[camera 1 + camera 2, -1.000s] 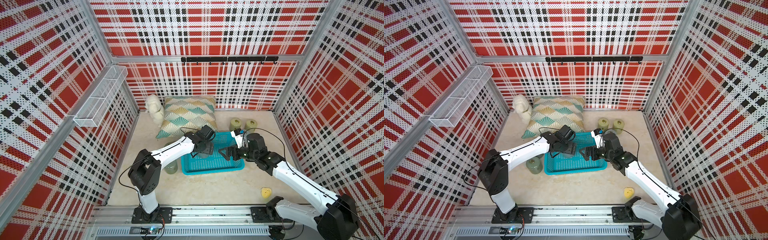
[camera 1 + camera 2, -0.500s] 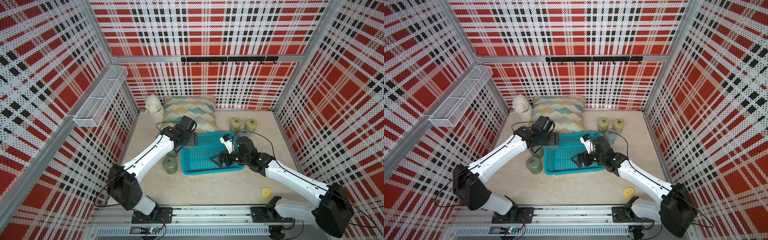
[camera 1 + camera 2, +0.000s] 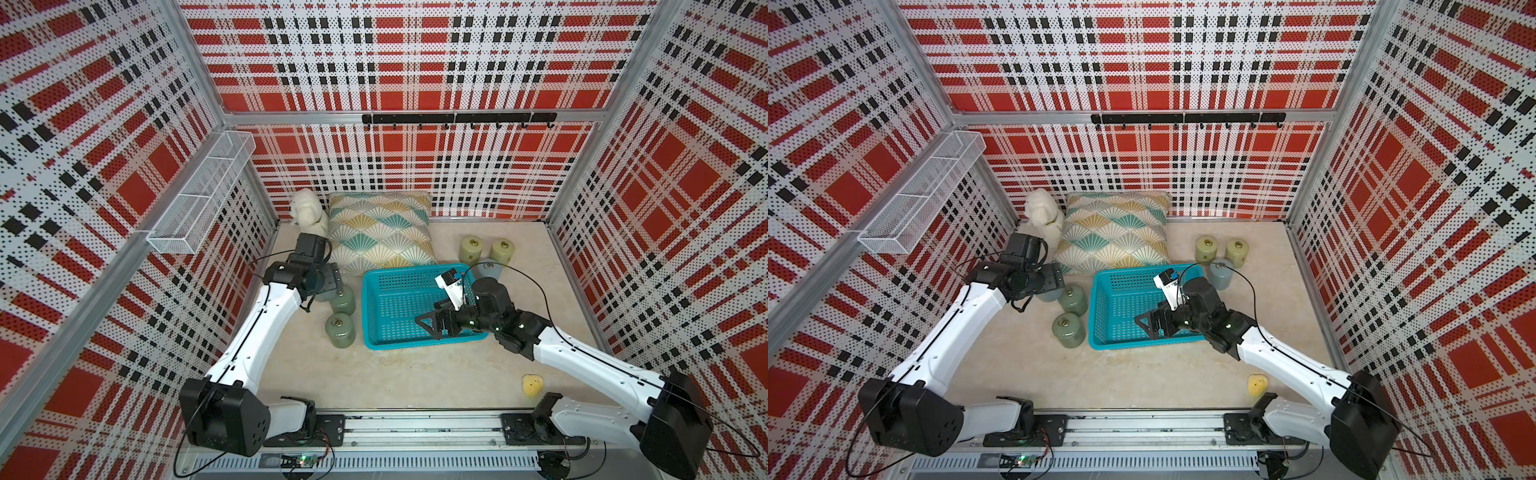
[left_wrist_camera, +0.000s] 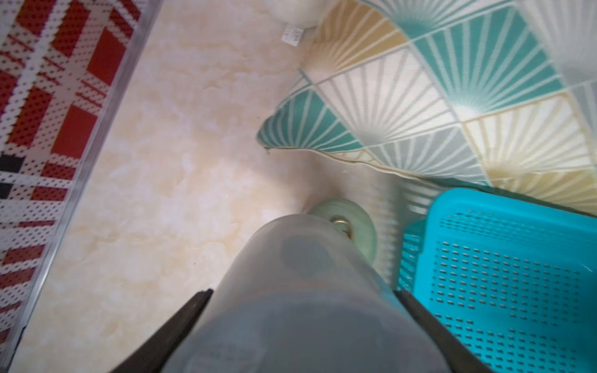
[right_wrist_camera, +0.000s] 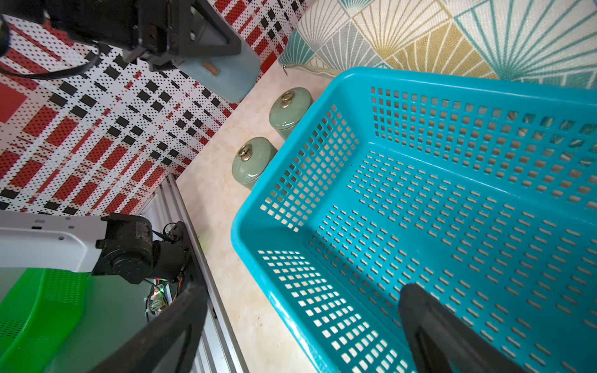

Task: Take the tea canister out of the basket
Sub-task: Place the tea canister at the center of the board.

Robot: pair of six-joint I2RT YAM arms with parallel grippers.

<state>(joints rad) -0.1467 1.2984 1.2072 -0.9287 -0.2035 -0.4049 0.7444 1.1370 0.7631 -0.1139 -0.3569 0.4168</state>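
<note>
Swinging left since a second ago, the left arm has carried the grey-blue cylindrical tea canister (image 3: 322,296) out of the turquoise perforated plastic basket (image 3: 407,269). In both top views it is held just left of the basket's far left corner, under the left gripper (image 3: 327,289); the right gripper (image 3: 432,322) is over the basket's middle. Left wrist view: fingers (image 4: 181,323) clamp the canister's sides. Right wrist view: the right gripper's fingers (image 5: 429,323) stand wide apart above the basket floor.

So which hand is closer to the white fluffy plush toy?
Left. The left hand, shut on a grey-blue cylindrical canister, is just in front of the toy; the right hand hangs open over the turquoise plastic basket, farther away.
</note>
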